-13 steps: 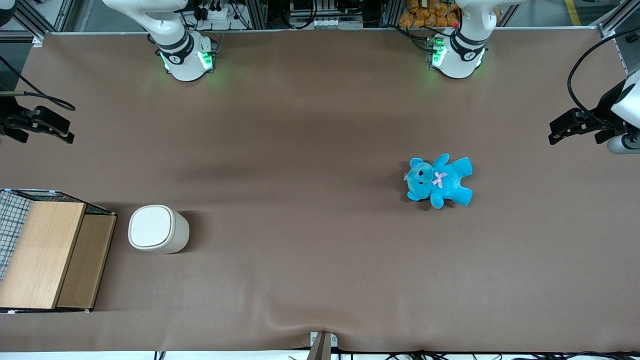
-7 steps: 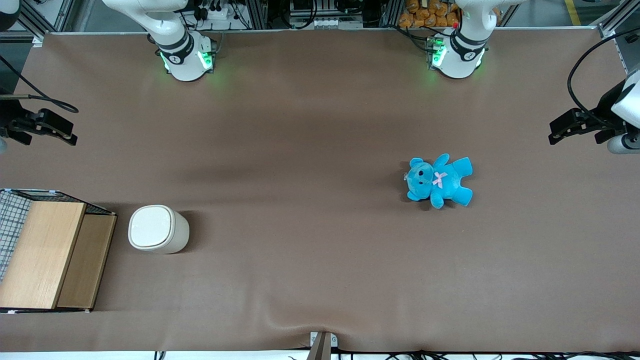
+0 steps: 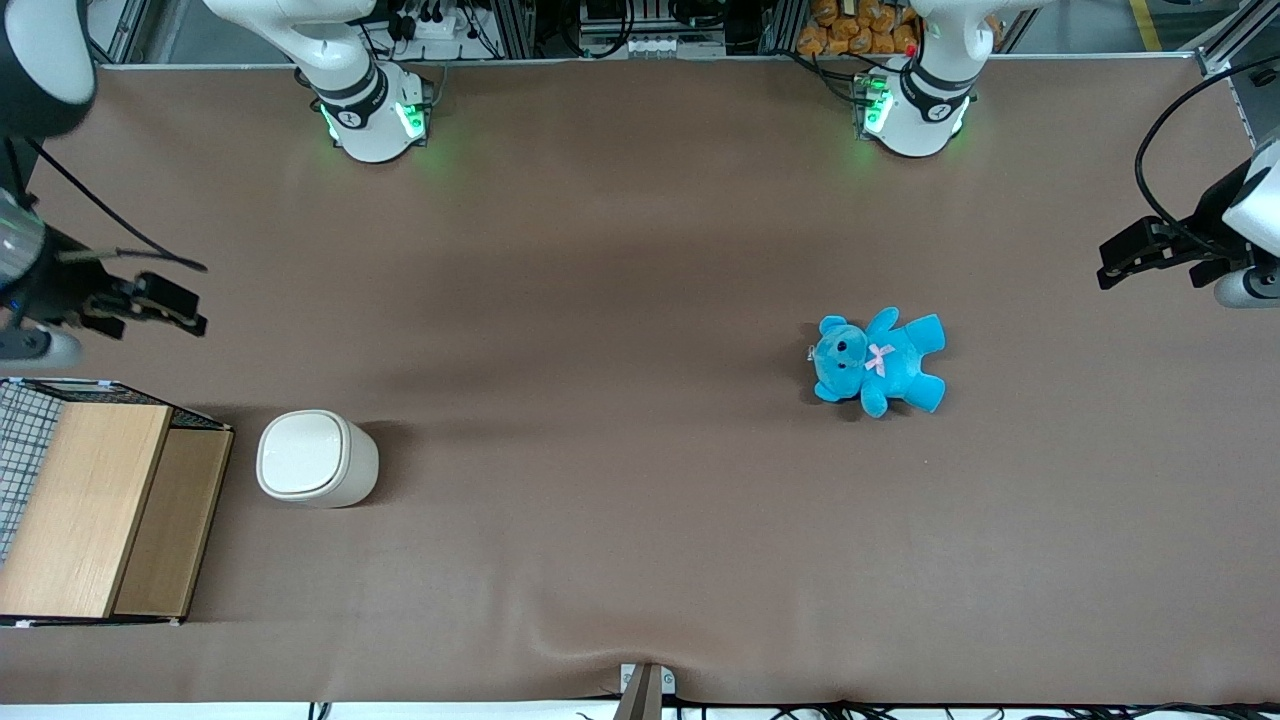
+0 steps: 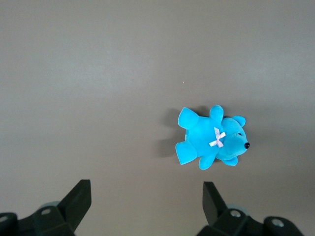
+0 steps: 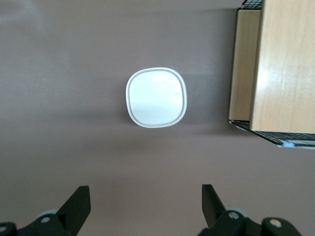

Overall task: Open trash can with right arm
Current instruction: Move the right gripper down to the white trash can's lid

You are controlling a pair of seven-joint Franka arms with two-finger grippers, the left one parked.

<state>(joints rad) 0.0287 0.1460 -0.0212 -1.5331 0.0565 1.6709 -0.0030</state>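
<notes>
The trash can (image 3: 305, 455) is a small cream-white bin standing upright on the brown table beside the wooden box, its flat lid down. It also shows in the right wrist view (image 5: 156, 97), seen from above with the lid shut. The right arm's gripper (image 3: 188, 308) hangs high above the table at the working arm's end, farther from the front camera than the trash can and apart from it. In the right wrist view the gripper (image 5: 143, 199) has its two black fingers wide apart with nothing between them.
A wooden box (image 3: 90, 510) with a wire-grid side stands next to the trash can, also in the right wrist view (image 5: 275, 64). A blue teddy bear (image 3: 878, 360) lies toward the parked arm's end, seen in the left wrist view (image 4: 211, 142).
The right arm's gripper has moved nearer to the front camera and toward the trash can. The trash can, the box and the bear have not moved.
</notes>
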